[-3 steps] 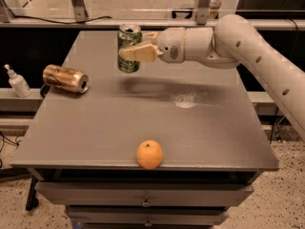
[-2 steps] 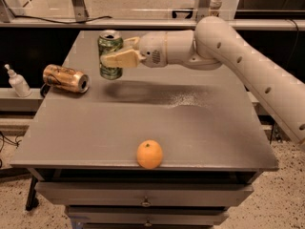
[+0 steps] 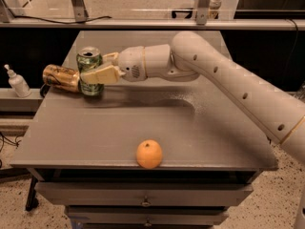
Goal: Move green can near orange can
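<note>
The green can (image 3: 89, 63) stands upright at the table's left side, with a silver top and pale markings. My gripper (image 3: 96, 73) is shut on it, one cream finger across its front. The orange can (image 3: 60, 78) lies on its side just left of the green can, its right end hidden behind the green can. The two cans look touching or nearly so. My white arm reaches in from the right across the table.
A round orange fruit (image 3: 149, 154) sits at the front edge of the grey table (image 3: 190, 137). A white pump bottle (image 3: 18, 82) stands on a ledge off the table's left. Drawers lie below the front edge.
My gripper has carried the green can leftward across the table, from the middle back to right beside the orange can. The orange can and fruit have not moved.
</note>
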Controlling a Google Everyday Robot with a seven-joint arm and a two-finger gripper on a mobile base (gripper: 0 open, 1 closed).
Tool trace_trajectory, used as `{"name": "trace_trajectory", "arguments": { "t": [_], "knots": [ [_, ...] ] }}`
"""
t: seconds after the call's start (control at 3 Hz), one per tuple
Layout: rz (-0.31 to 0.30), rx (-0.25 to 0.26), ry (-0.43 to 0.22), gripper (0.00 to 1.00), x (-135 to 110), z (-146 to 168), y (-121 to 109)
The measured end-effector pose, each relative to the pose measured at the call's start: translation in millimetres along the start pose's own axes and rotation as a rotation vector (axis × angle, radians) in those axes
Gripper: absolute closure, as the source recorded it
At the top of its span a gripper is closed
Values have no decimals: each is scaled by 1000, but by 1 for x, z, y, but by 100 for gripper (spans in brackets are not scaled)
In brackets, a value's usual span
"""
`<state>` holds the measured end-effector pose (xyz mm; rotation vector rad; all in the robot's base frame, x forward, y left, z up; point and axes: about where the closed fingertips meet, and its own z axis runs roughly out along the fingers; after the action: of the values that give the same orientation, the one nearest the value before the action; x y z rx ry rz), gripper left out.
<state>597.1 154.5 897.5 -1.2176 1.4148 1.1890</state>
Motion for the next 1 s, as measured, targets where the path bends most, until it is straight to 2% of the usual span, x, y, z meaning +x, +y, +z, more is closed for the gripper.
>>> {"name": "trace_trajectory", "arguments": {
  "t": [0.33, 0.67, 1.0],
  "knots": [
    [-10, -13, -2, 100, 10, 9, 0],
    [-29, -21, -1, 83, 15, 8, -2],
    [-48, -31, 0, 60, 16, 6, -2]
  ]
}}
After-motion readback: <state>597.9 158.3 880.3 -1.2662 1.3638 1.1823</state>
